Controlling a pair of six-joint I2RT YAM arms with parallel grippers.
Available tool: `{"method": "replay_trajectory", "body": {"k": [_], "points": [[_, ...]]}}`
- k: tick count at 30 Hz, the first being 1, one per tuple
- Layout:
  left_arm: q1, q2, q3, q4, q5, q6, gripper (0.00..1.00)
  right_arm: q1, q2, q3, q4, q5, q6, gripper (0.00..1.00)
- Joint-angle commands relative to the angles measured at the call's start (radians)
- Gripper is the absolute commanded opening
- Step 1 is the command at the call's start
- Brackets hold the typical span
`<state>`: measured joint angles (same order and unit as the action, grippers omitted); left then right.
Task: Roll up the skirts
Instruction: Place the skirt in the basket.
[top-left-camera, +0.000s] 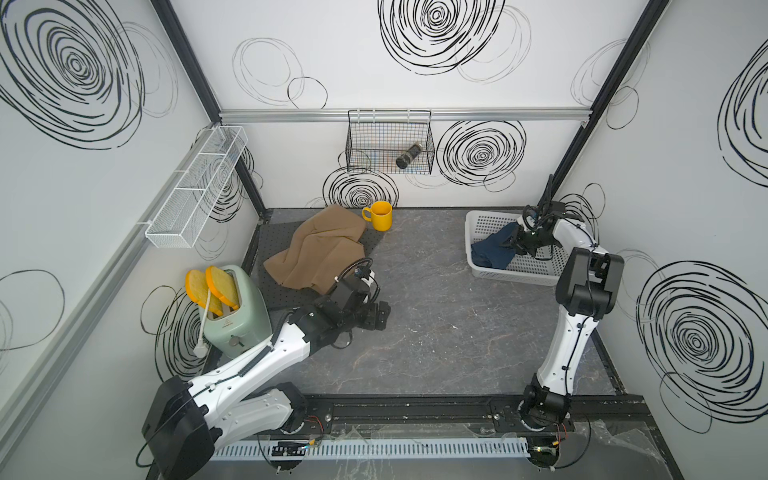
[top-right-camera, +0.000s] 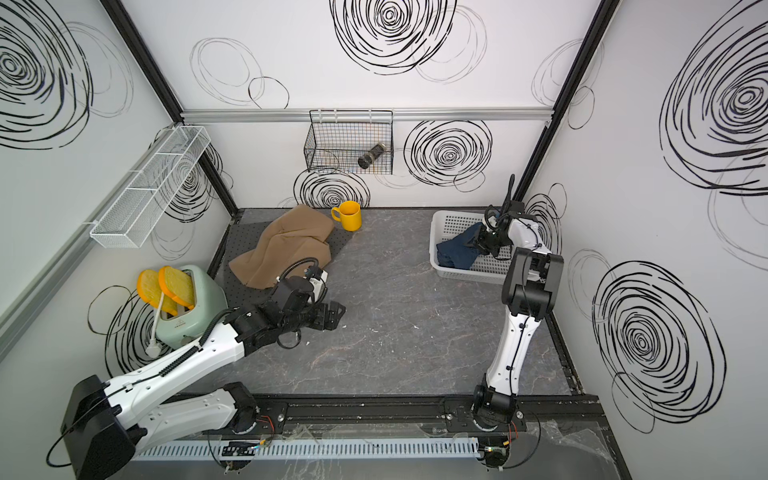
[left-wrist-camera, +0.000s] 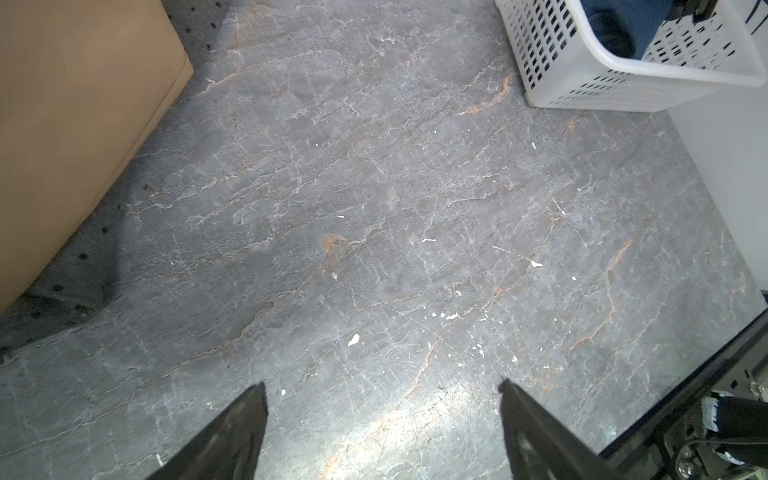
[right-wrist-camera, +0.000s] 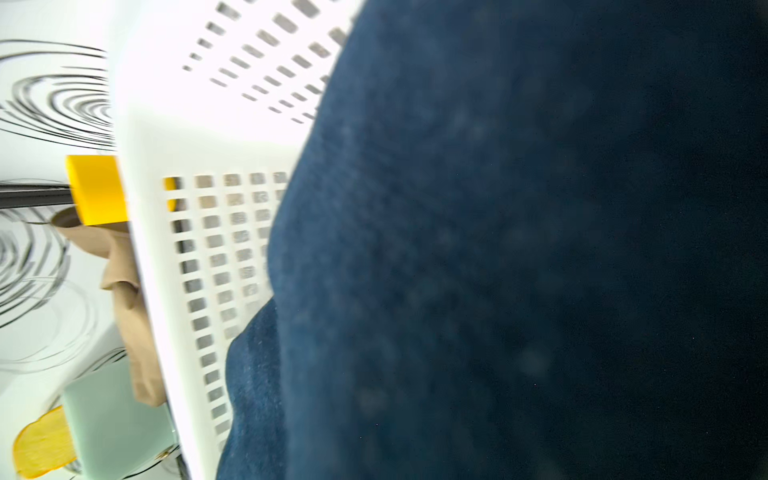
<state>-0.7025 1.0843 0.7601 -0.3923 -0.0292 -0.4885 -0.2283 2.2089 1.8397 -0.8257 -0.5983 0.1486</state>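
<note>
Clamping a raised fold of the denim skirt (top-left-camera: 492, 254), the right gripper (top-left-camera: 515, 241) sits in the basket (top-left-camera: 519, 275); the left gripper (left-wrist-camera: 382, 390) hangs with jaws apart, tan skirt (top-left-camera: 320, 249) just beside it.

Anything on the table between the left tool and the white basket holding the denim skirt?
No. The left wrist view shows only bare grey tabletop between the open left tool and the white basket with the denim skirt.
</note>
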Motion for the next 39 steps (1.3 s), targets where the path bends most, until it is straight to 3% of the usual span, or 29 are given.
{"method": "replay_trajectory", "body": {"k": [1, 3, 9, 11, 14, 16, 19, 21, 24, 31, 34, 37, 39], "points": [[-0.005, 0.020, -0.002, 0.033, 0.023, 0.010, 0.90, 0.042, -0.007, 0.025, -0.063, 0.077, -0.026, 0.09], [-0.005, 0.022, -0.002, 0.035, 0.027, 0.009, 0.90, 0.032, -0.017, 0.018, -0.050, 0.023, 0.009, 0.08], [-0.003, 0.015, -0.006, 0.037, 0.029, 0.008, 0.91, -0.002, -0.219, -0.330, 0.347, -0.109, 0.085, 0.02], [-0.002, 0.017, -0.005, 0.039, 0.030, 0.008, 0.90, -0.008, -0.230, -0.336, 0.330, -0.047, 0.074, 0.01], [-0.002, 0.027, -0.005, 0.040, 0.036, 0.008, 0.91, -0.015, -0.168, -0.213, 0.129, 0.051, 0.078, 0.00], [-0.001, 0.029, -0.005, 0.041, 0.038, 0.009, 0.90, -0.016, -0.193, -0.249, 0.163, 0.056, 0.104, 0.01], [0.000, 0.028, -0.005, 0.043, 0.035, 0.008, 0.90, -0.047, -0.347, -0.498, 0.501, -0.031, 0.281, 0.08], [-0.002, 0.026, -0.005, 0.043, 0.032, 0.008, 0.90, -0.074, -0.451, -0.717, 0.820, -0.034, 0.469, 0.10], [-0.003, 0.024, -0.007, 0.041, 0.028, 0.009, 0.90, -0.060, -0.506, -0.847, 1.018, 0.008, 0.606, 0.09], [-0.005, 0.010, -0.005, 0.037, 0.015, 0.011, 0.90, 0.059, -0.507, -0.869, 0.983, 0.122, 0.711, 0.22], [-0.005, 0.005, -0.005, 0.033, 0.008, 0.010, 0.90, 0.064, -0.500, -0.959, 1.084, 0.072, 0.817, 0.32], [-0.005, 0.000, -0.005, 0.033, 0.006, 0.012, 0.90, 0.058, -0.485, -0.978, 1.069, 0.059, 0.853, 0.34], [-0.004, -0.002, -0.005, 0.033, 0.005, 0.013, 0.90, 0.058, -0.511, -0.990, 1.040, 0.103, 0.845, 0.42]]}}
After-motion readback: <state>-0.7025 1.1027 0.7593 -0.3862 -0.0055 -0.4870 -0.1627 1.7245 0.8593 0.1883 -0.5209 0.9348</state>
